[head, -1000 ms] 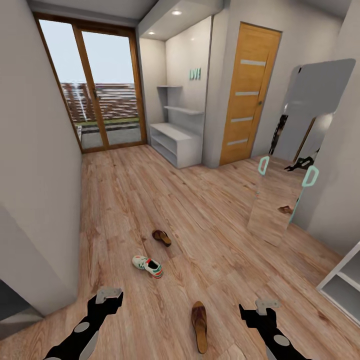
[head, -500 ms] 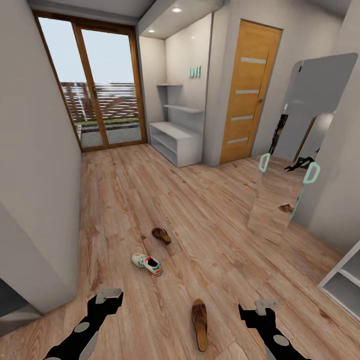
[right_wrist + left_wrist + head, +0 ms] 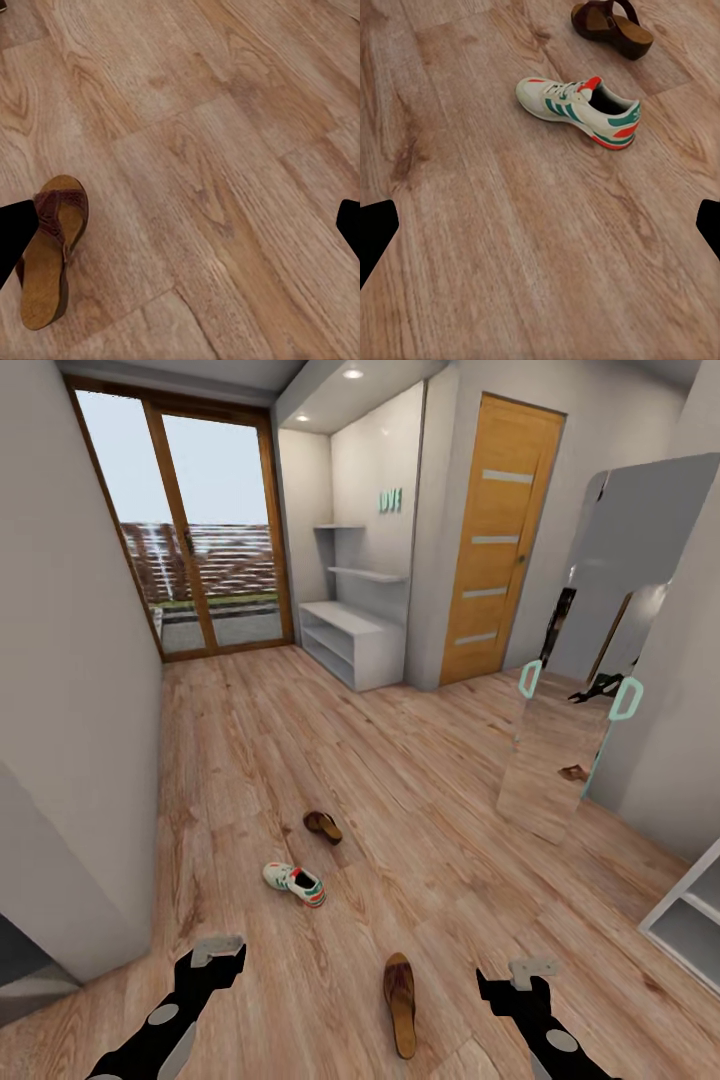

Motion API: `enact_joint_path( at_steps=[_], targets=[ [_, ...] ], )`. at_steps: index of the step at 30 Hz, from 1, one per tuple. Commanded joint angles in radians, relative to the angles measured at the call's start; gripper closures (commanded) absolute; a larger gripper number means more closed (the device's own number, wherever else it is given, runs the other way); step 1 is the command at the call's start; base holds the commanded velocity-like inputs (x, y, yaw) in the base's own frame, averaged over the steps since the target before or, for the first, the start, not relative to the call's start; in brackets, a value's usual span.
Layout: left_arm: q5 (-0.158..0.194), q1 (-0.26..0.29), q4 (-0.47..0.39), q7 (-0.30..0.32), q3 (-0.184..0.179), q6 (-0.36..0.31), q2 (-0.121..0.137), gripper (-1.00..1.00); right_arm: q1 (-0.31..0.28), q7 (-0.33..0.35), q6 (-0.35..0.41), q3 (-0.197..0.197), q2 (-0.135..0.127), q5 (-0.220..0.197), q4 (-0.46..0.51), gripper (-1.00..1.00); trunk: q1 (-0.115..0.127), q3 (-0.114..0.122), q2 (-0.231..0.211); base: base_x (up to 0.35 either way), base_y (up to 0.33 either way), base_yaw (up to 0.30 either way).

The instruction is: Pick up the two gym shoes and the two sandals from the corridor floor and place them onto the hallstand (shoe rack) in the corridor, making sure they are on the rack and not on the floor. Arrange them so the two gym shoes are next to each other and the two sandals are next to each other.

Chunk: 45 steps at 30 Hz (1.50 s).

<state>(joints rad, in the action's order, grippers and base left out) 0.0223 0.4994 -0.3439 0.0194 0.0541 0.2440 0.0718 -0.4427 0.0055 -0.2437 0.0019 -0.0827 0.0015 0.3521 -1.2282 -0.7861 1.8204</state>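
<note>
— Setting?

— Corridor, warm wood-plank floor (image 3: 420, 780), glazed doors at the far end, a teal-framed mirror (image 3: 590, 660) leaning at my right. Hallstand (image 3: 352, 643): low white bench with open shelves, far down the corridor beside the orange door; nothing on it that I can make out.

— Your grippers?

— Left gripper (image 3: 217, 950): low over the floor ahead of me, empty, fingers spread wide at the edges of its wrist view. Right gripper (image 3: 532, 969): likewise low, empty, fingers wide apart.

— Items, nearest outward?

— Item one, near sandal (image 3: 399, 988): on the floor between my two grippers, somewhat closer to the right one. Long axis runs almost straight away from me; which end is the toe I cannot say for sure. In the right wrist view it lies just beside one fingertip.
Item two, gym shoe (image 3: 294, 882): on the floor ahead of the left gripper and a little inboard, upright on its sole. Long axis lies slantwise across my front, toe toward my left, red heel toward my right.
Item three, far sandal (image 3: 322, 826): just beyond the gym shoe, set obliquely.

— Which arm for what?

— My judgement: right for the near sandal, left for the gym shoe.
</note>
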Motion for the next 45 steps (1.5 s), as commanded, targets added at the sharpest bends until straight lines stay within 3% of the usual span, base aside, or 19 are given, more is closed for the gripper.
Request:
enact_joint_path(
  at_steps=[1,28,45],
  targets=[
    [0.002,0.001,0.001,0.002,0.003,0.003,0.0,-1.0,-0.001,0.001,-0.003,0.001,0.0,0.0,-0.001,-1.0,-0.004,-0.004,0.008,0.0,0.0,0.0],
    [0.002,0.001,0.0,0.002,0.004,0.0,-0.001,-1.0,-0.001,-0.009,-0.003,0.001,0.001,-0.001,-0.001,-1.0,-0.107,-0.113,0.197,0.0,0.0,0.138],
    [0.002,0.001,0.0,0.002,0.004,0.001,-0.001,-1.0,-0.001,-0.009,-0.003,0.0,0.001,-0.002,-0.001,-1.0,-0.172,-0.181,0.316,0.0,0.0,0.047]
  ],
)
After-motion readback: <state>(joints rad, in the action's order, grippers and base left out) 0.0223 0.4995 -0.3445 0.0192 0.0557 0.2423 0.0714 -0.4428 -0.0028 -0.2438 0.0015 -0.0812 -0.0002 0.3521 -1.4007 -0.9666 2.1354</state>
